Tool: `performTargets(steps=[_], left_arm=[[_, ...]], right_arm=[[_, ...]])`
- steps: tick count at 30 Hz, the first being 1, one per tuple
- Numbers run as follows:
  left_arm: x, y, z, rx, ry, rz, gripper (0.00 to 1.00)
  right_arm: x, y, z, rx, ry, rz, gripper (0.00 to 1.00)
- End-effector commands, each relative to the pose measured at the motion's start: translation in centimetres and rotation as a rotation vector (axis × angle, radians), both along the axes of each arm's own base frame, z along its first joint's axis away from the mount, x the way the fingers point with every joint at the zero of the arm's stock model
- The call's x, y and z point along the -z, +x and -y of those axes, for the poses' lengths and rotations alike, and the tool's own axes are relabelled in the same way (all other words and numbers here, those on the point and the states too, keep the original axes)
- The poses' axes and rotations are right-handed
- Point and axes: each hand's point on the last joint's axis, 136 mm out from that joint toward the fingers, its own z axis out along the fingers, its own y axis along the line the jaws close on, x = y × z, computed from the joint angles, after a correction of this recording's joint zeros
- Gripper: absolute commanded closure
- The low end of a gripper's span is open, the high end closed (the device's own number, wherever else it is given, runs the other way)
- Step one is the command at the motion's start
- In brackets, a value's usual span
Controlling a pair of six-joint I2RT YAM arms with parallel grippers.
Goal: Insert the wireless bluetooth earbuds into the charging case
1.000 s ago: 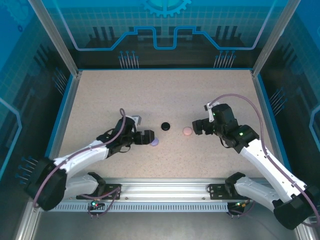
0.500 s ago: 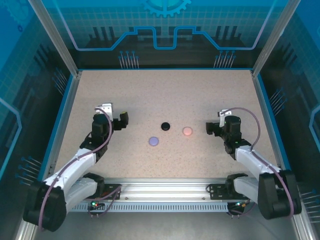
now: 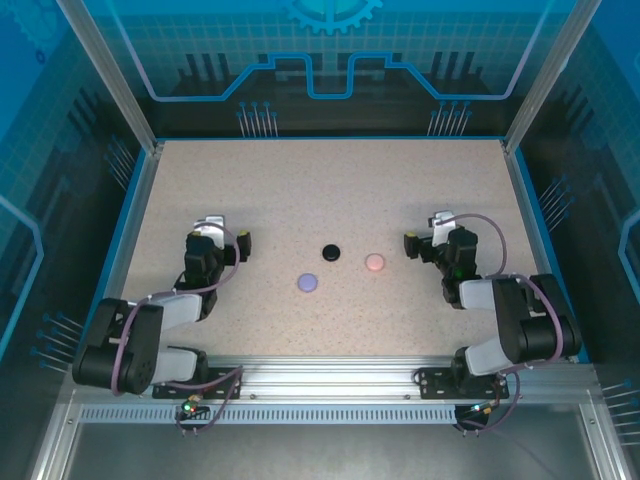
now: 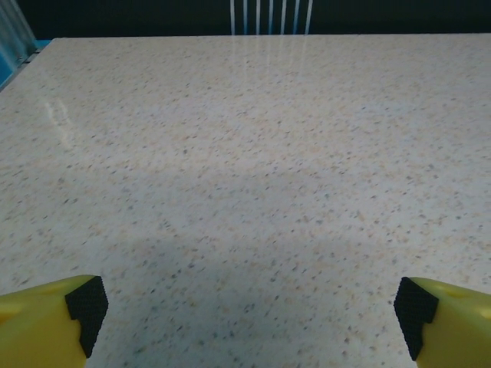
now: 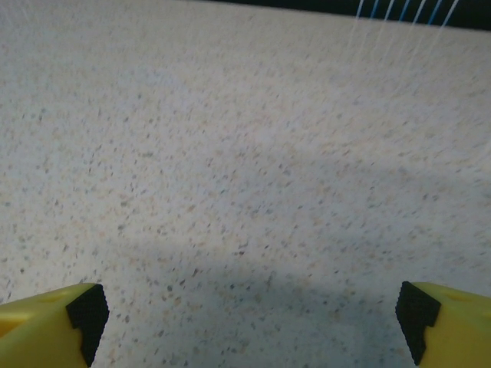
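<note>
1. My left gripper [image 3: 217, 242] hangs over the left part of the table [image 3: 330, 180], with my arm bent close to its base. Its jaws stand wide apart and hold nothing. In my left wrist view the black pads [image 4: 86, 310] sit at the two bottom corners, with bare speckled tabletop between them.
2. The lilac case [image 3: 308, 283] lies flat, nearest the front edge and well apart from my left gripper.
3. The black case [image 3: 331, 251] lies near it, farther back and slightly right.
4. The pink case [image 3: 375, 263] lies right of the black one. All three look like shut round discs, and I cannot tell whether earbuds are inside.
5. My right gripper [image 3: 438, 243] hangs near the pink case without touching it. Its jaws are spread wide and empty over bare table.
</note>
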Motion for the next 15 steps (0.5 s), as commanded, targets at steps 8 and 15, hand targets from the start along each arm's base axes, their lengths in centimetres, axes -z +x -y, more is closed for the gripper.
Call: performTargets(steps=[8, 15], left_arm=[[-0.1, 2.5, 1.2, 0.106, -0.029, 0.105, 0.01], [0.5, 3.8, -1.1, -0.021, -0.053, 0.026, 0.01]], right_arm=[[-2.0, 2.2, 0.2, -0.014, 0.013, 0.035, 0.0], [-2.0, 2.2, 0.1, -0.008, 0.001, 0.035, 0.0]])
